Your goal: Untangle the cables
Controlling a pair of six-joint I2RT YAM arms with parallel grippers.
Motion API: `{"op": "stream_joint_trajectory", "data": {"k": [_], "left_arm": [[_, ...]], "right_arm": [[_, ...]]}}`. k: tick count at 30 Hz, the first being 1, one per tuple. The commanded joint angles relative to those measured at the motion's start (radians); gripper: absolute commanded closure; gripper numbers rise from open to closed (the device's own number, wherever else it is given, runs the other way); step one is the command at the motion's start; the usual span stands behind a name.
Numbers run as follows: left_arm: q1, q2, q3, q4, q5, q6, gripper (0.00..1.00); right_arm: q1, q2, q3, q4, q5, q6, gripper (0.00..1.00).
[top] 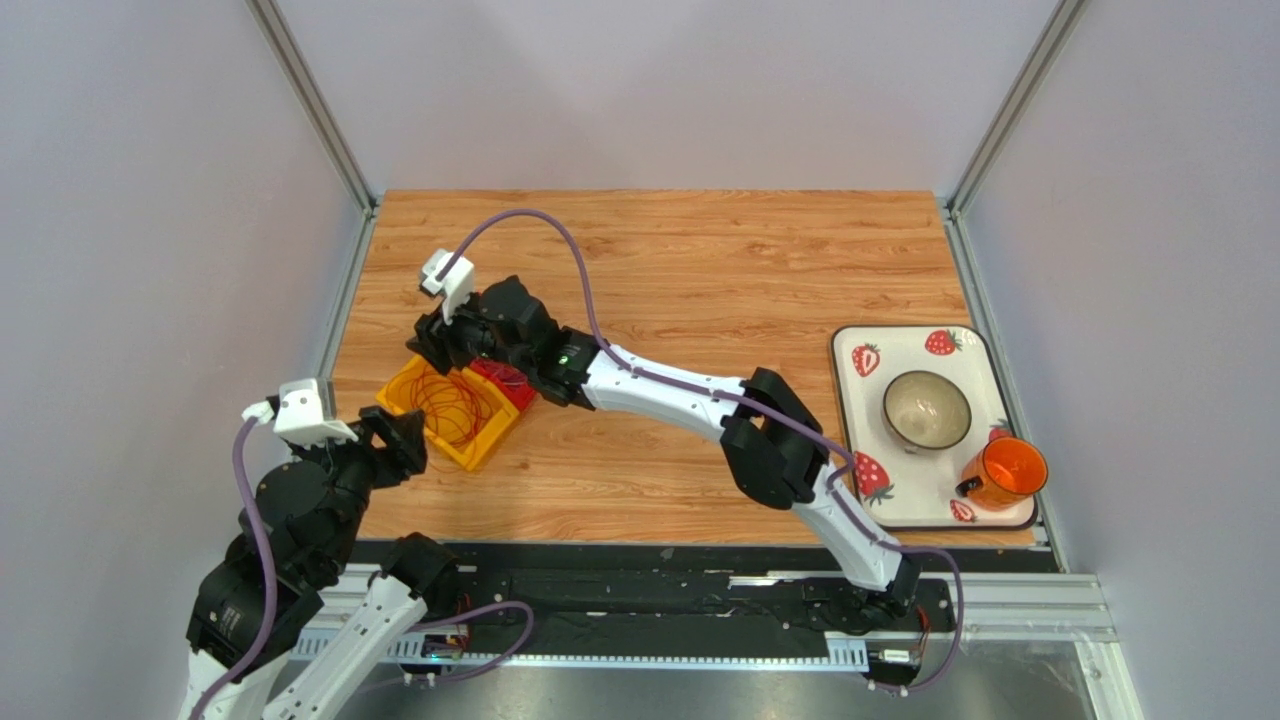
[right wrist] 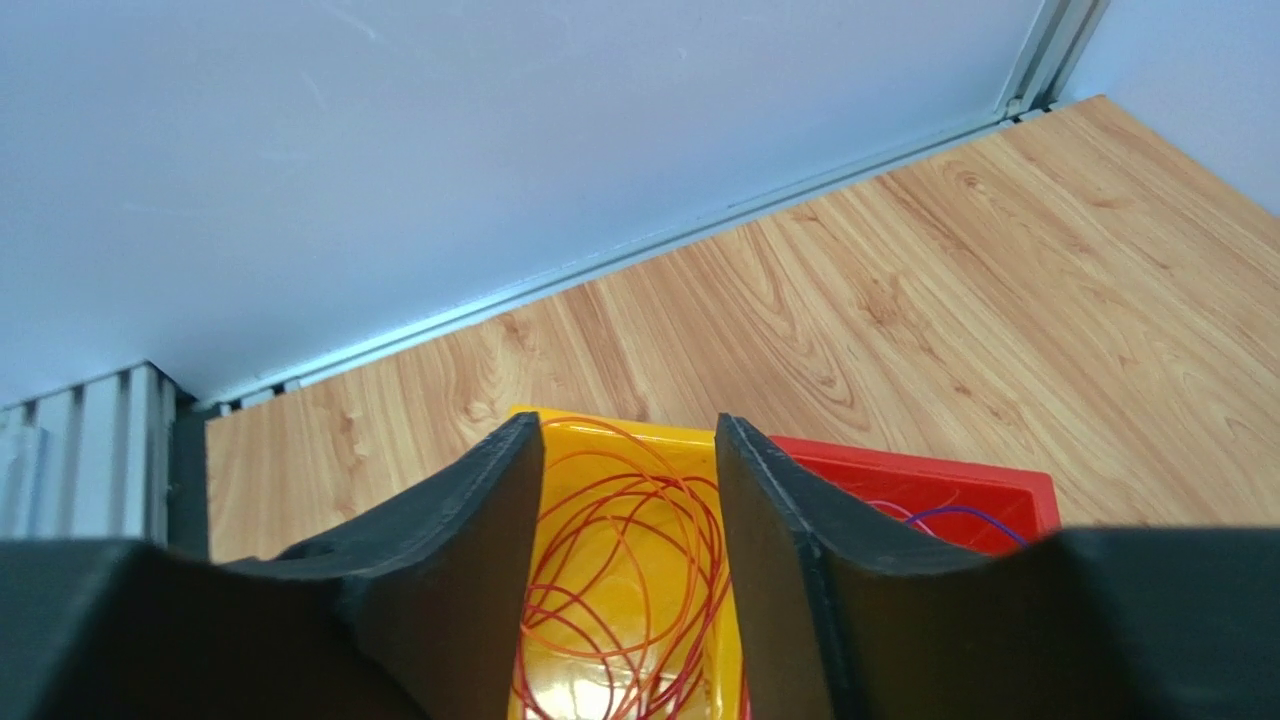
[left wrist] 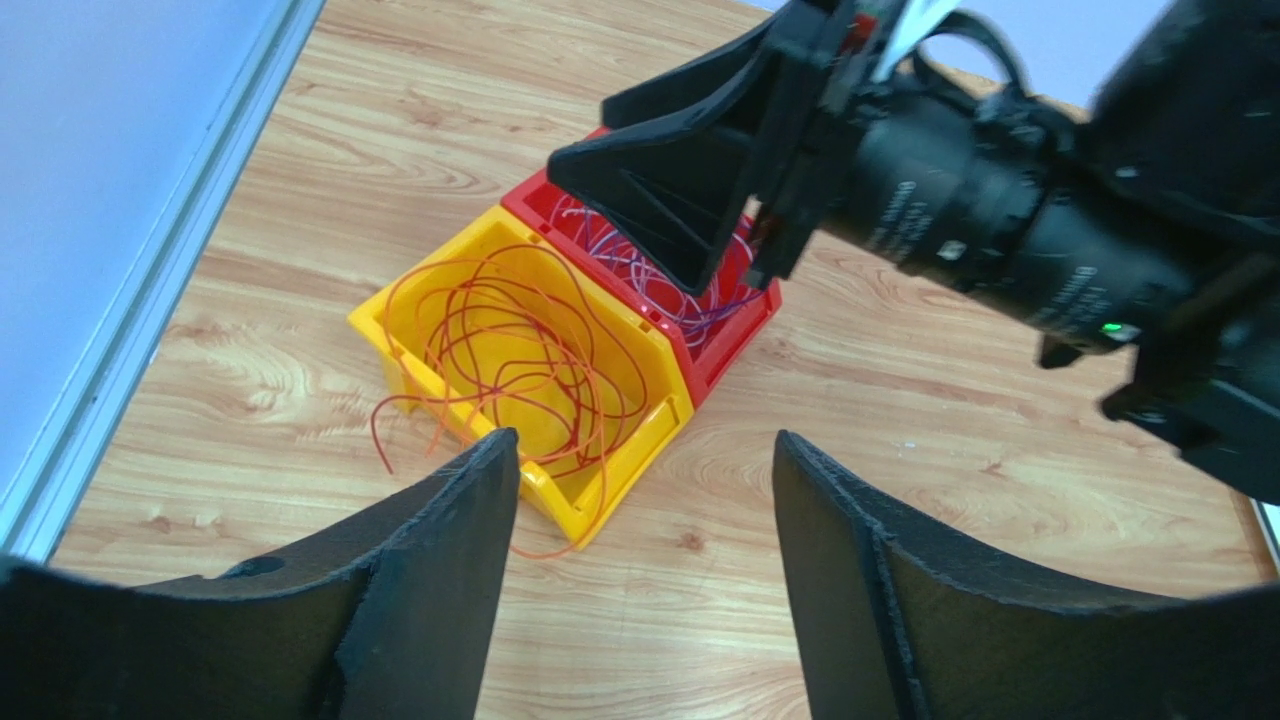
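Thin orange and red cables [left wrist: 511, 353] lie in loose loops in a yellow bin [left wrist: 394, 312]; a few ends hang over its rim onto the table. Purple and pale lilac cables [left wrist: 649, 282] lie in the red bin [left wrist: 748, 323] right behind it. My left gripper [left wrist: 643, 450] is open and empty, just short of the yellow bin's near corner. My right gripper [left wrist: 729, 270] is open and empty, hovering over the two bins. In the right wrist view my right gripper [right wrist: 624, 435] has the orange loops [right wrist: 631, 570] below its gap. From above, the bins [top: 436, 435] sit at the table's left.
A white strawberry tray [top: 864, 390] at the right holds a bowl [top: 926, 410] and an orange cup [top: 1010, 470]. A wall and metal rail [left wrist: 135, 300] run close along the bins' left side. Bare wood lies behind and right of the bins.
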Motion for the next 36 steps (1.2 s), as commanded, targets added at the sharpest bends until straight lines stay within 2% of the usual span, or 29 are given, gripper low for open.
{"op": "stream_joint_trajectory", "data": {"k": [1,2,4,5,8,16,27,36], "left_arm": [[0.013,0.025,0.015,0.021,-0.004,0.008,0.15],[0.013,0.027,0.017,0.016,-0.006,0.007,0.08],[0.013,0.033,0.017,0.014,-0.007,0.004,0.07],[0.013,0.033,0.017,0.014,-0.006,0.005,0.06],[0.013,0.036,0.017,0.017,0.002,0.008,0.06],[0.013,0.033,0.014,0.021,0.005,0.010,0.06],[0.013,0.051,0.014,0.030,0.029,0.022,0.10],[0.014,0.073,0.014,0.039,0.060,0.033,0.09]], "right_arm": [[0.010,-0.122,-0.060,-0.035,0.086,0.064,0.44],[0.011,-0.136,-0.071,-0.048,0.090,0.084,0.41],[0.009,-0.160,-0.098,-0.100,0.148,0.098,0.22],[0.010,-0.186,-0.106,-0.121,0.159,0.107,0.18],[0.011,-0.244,-0.152,-0.219,0.213,0.121,0.16],[0.010,-0.436,-0.373,-0.301,0.444,0.159,0.13],[0.007,-0.792,-0.842,-0.344,0.702,0.236,0.13],[0.004,-1.119,-1.127,-0.417,0.908,0.346,0.10]]}}
